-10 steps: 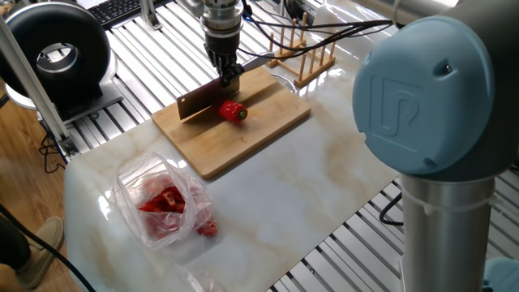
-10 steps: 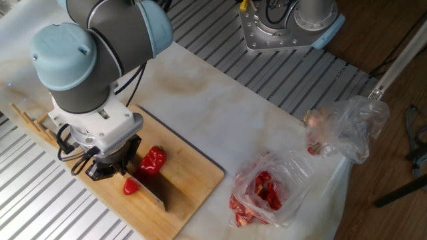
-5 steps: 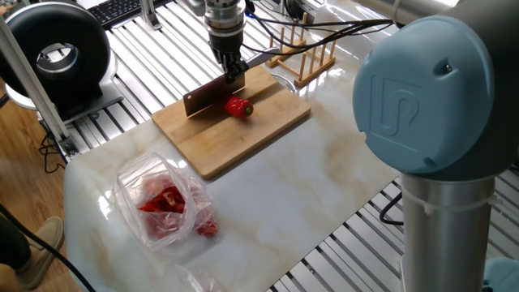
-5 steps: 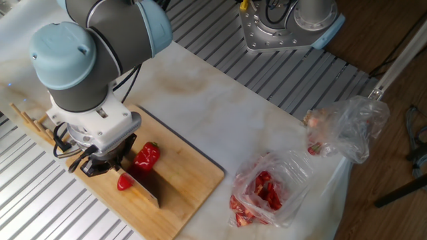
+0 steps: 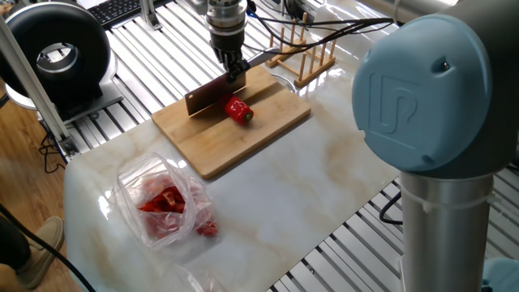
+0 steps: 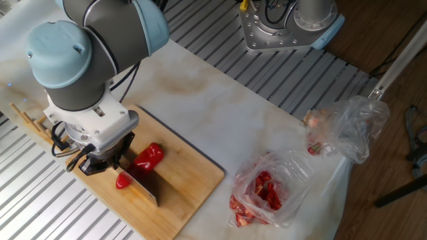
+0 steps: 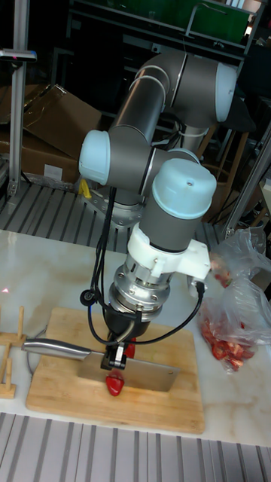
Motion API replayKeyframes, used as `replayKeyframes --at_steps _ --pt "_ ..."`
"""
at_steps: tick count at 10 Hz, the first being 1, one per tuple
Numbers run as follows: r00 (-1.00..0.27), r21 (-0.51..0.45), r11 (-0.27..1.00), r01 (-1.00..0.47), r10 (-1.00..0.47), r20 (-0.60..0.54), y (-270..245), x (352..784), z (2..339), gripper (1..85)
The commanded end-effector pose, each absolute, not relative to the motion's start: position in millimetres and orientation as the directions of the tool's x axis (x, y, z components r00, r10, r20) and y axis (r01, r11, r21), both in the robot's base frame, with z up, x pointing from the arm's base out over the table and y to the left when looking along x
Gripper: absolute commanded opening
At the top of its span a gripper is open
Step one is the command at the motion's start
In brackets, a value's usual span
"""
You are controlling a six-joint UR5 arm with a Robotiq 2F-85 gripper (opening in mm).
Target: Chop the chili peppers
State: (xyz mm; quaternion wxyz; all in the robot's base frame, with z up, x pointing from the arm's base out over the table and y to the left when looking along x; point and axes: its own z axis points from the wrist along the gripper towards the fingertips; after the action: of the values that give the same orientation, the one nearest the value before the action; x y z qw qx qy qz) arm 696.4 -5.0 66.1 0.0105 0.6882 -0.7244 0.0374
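— Marble-patterned table top (image 5: 268, 195), with a wooden cutting board (image 5: 243, 134) set toward its far edge beside a small wooden rack (image 5: 304, 57). What's on the board?

— One chili pepper (image 5: 238, 109), plump and red, lying near the board's middle. In the other fixed view the main body (image 6: 148, 157) sits on one side of the blade and a small red end piece (image 6: 123, 180) on the other, toward the board's outer edge.

— And the gripper (image 5: 231, 71)?

— Its fingers are clamped on the top of a cleaver's blade; the blade hangs edge-down directly beside the pepper. Whether the edge touches the board I can't tell.

— So which way does the pepper lie from the blade?

— Its long axis runs roughly across the blade's flat, so the uncut body stretches away from the cutting face toward the board's centre. The tall fixed view shows the small piece (image 7: 114, 384) in front of the blade (image 7: 143, 374) and a bit of the body above its top edge; the rest is hidden behind it.

— What would the next slice turn on?

— I'd judge a sideways shift of the blade along that axis, over the body, before coming down. A round pepper could roll.

— Anything else nearby?

— A clear plastic bag (image 5: 162, 203) with red pieces, well apart, near the table's front corner.
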Motion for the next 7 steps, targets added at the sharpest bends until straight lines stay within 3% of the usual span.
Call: replayKeyframes --at_steps 1,7 --pt "-0.077 -0.036 0.076 -0.996 -0.996 0.045 8.6 697.0 66.6 1.3" --pt "-0.082 -0.029 0.081 -0.996 -0.996 0.027 17.0 693.0 65.9 1.3"
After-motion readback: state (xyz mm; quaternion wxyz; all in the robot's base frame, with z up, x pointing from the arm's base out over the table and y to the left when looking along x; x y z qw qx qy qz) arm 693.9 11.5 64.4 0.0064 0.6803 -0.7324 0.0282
